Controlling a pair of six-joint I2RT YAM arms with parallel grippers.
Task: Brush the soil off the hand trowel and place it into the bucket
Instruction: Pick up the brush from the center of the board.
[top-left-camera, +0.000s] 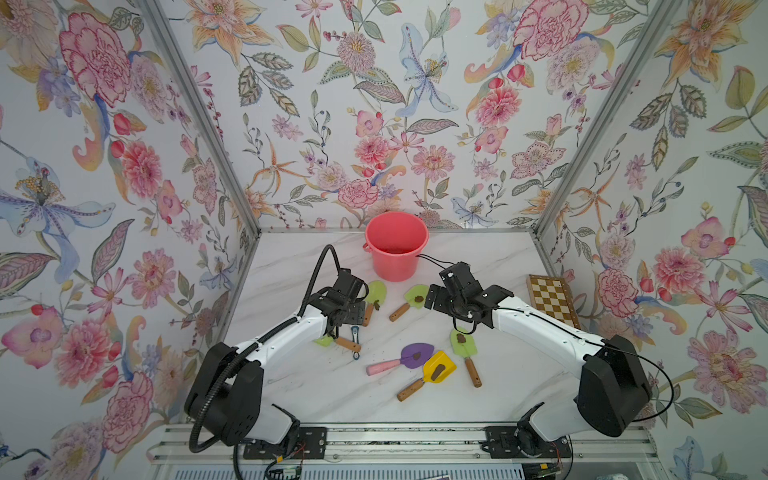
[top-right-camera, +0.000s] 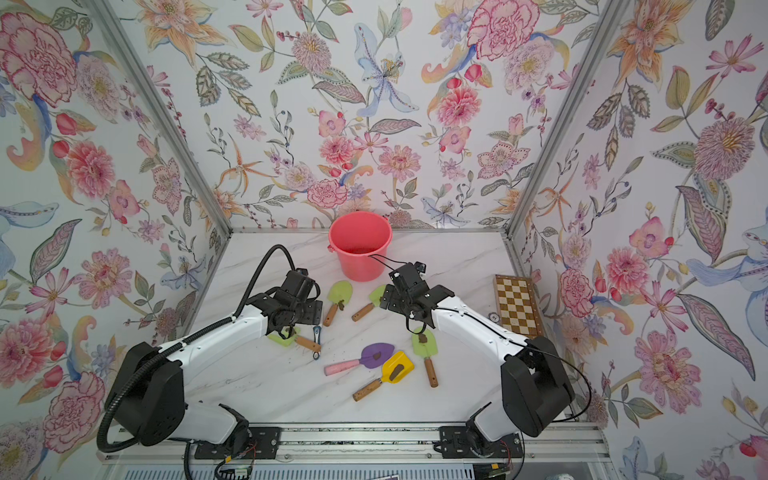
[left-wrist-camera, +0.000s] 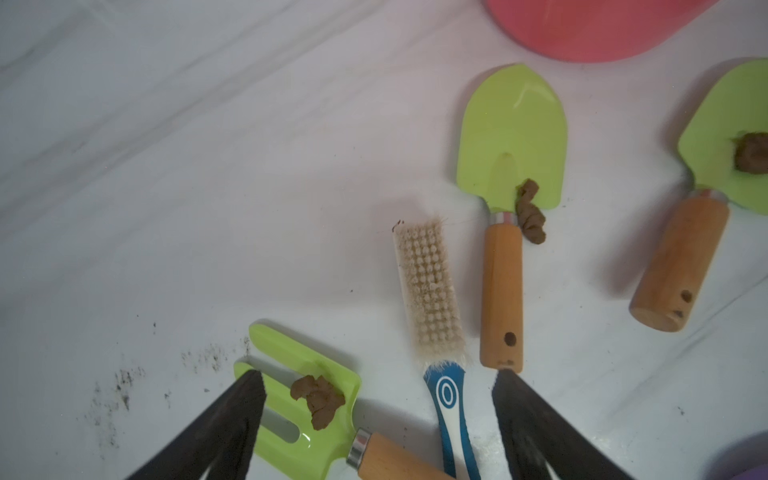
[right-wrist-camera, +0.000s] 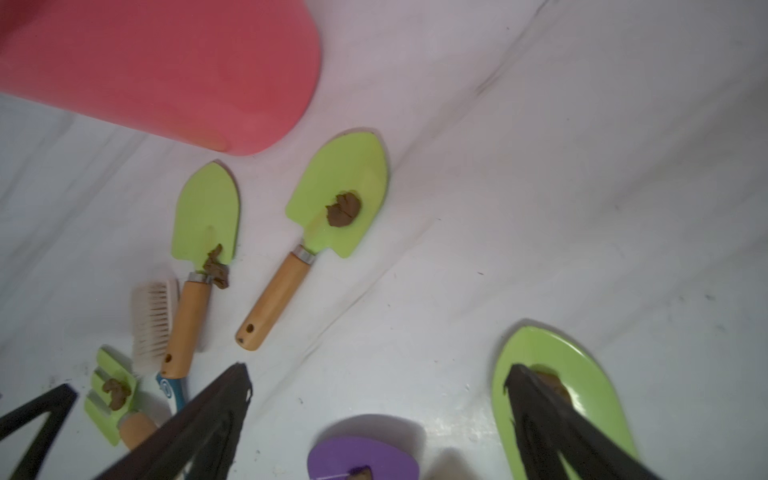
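Note:
The coral-pink bucket (top-left-camera: 396, 245) stands upright at the back of the table. Several hand trowels lie in front of it, each with a lump of soil: two green (top-left-camera: 376, 293) (top-left-camera: 415, 296), a long green one (top-left-camera: 462, 343), a purple one (top-left-camera: 415, 355) and a yellow one (top-left-camera: 438, 368). My left gripper (left-wrist-camera: 379, 378) is open and low over a green hand fork (left-wrist-camera: 307, 399) and the blue-handled brush (left-wrist-camera: 430, 286); both handles lie between its fingers, untouched. My right gripper (right-wrist-camera: 377, 374) is open above the table, one finger over the long green trowel's blade (right-wrist-camera: 540, 353).
A folded chessboard (top-left-camera: 552, 299) lies at the right edge of the table. Dark soil crumbs (left-wrist-camera: 124, 382) are scattered on the white marble top beside the fork. Floral walls close in the table on three sides.

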